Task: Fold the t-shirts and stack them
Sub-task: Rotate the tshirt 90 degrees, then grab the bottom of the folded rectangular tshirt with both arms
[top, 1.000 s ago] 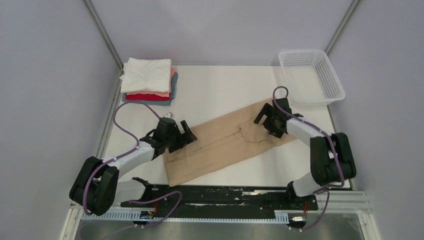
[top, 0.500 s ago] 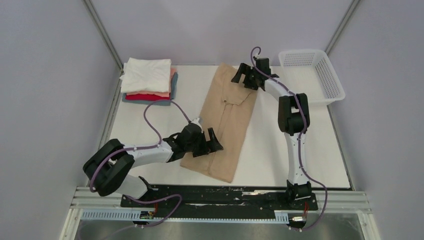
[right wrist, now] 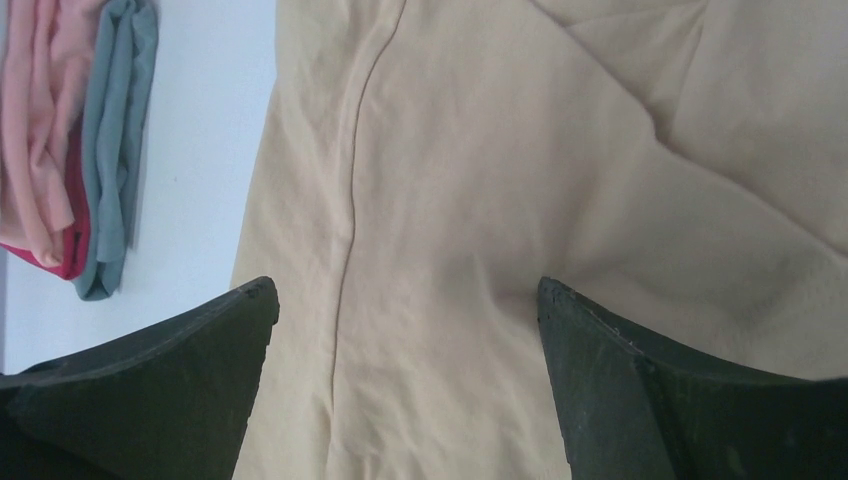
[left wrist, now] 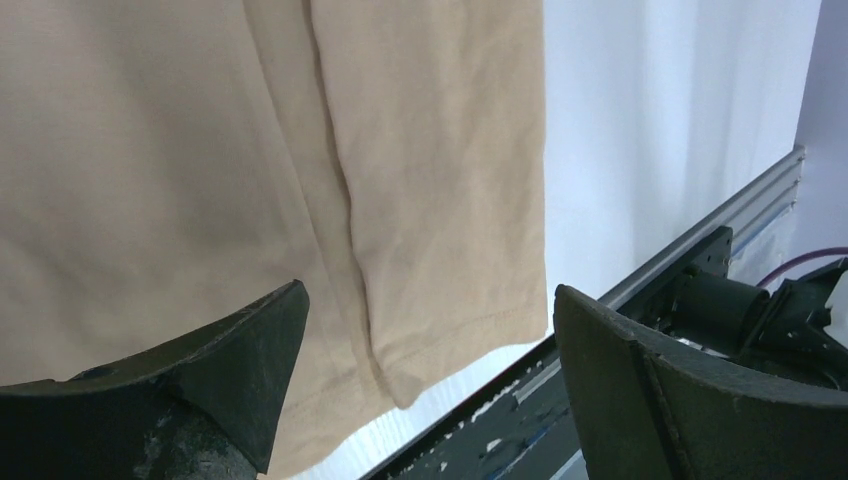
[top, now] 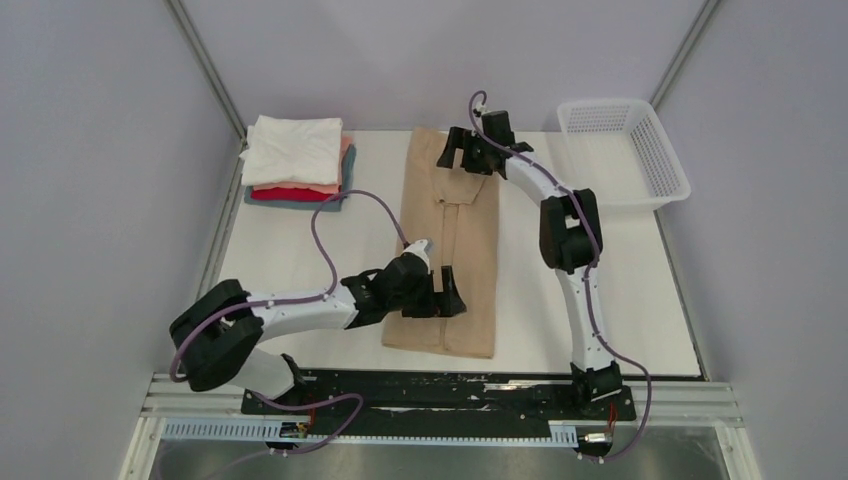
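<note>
The tan t-shirt point(top: 450, 235), folded into a long narrow strip, lies on the white table and runs from the near edge to the back. My left gripper point(top: 450, 295) is over its near end, jaws wide open; in the left wrist view the gripper point(left wrist: 430, 292) has the hem and a lengthwise fold point(left wrist: 340, 200) between its fingers. Over the far end my right gripper point(top: 460, 157) is open too, with only flat tan cloth point(right wrist: 480, 200) between the fingers of the gripper point(right wrist: 407, 285). A stack of folded t-shirts point(top: 297, 160), white on top, sits at the back left.
A white mesh basket point(top: 625, 150) stands at the back right corner. The black base rail point(left wrist: 640, 330) runs just past the shirt's near hem. The stack's pink, red and blue-grey edges point(right wrist: 90, 150) show to the left of the tan shirt.
The tan shirt has swung from lying diagonally to lying front to back. My right gripper moved to the far end, and my left gripper moved right along the near end.
</note>
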`<state>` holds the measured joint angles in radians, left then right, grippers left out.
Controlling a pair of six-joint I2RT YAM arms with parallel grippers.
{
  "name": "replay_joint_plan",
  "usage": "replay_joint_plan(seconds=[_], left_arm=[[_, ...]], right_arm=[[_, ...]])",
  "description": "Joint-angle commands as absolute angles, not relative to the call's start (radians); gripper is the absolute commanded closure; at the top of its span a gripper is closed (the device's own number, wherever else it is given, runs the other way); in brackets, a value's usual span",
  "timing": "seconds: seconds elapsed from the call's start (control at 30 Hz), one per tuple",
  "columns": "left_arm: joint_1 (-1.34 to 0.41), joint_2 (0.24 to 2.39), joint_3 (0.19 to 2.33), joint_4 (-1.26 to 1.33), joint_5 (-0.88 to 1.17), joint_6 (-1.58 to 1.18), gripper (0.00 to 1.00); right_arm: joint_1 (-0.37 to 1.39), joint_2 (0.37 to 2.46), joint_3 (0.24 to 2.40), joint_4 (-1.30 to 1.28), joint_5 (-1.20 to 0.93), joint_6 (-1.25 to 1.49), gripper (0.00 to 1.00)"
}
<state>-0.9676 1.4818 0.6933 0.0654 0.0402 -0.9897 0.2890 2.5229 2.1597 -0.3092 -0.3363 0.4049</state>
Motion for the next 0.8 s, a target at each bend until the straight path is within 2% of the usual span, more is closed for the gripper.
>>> replay_joint_plan(seconds=[0.0,0.17,0.33,0.53,0.6,0.73,0.77], left_arm=[[-0.998,1.278,0.700,-0.049,-0.095,-0.861,0.00],[-1.005,1.106,0.634,-0.264,-0.238,-0.846,0.00],[-1.003,0.938,0.523,-0.418,-0.292,-0.910,0.00],[-0.995,0.906,0.438,-0.414,-0.242,-0.948,0.01],[-0.993,0.926,0.423,-0.404,-0.245,-0.961,0.06],[-0.986,0.974,0.396,-0.344,-0.216,-0.967,0.30],[-0.986,0.992,0.389,-0.324,-0.211,-0.970,0.33]], right_arm=[[0.300,2.202,2.034,-0.362,-0.192,0.262,0.00],[0.367,1.859,1.584,-0.364,0.029,0.246,0.00],[0.397,1.527,1.124,-0.325,0.027,0.417,0.00],[0.516,1.192,0.805,-0.353,-0.003,0.494,0.00],[0.541,1.105,0.744,-0.399,-0.035,0.525,0.00],[0.558,0.966,0.620,-0.455,-0.084,0.595,0.00],[0.562,0.940,0.600,-0.466,-0.100,0.608,0.00]])
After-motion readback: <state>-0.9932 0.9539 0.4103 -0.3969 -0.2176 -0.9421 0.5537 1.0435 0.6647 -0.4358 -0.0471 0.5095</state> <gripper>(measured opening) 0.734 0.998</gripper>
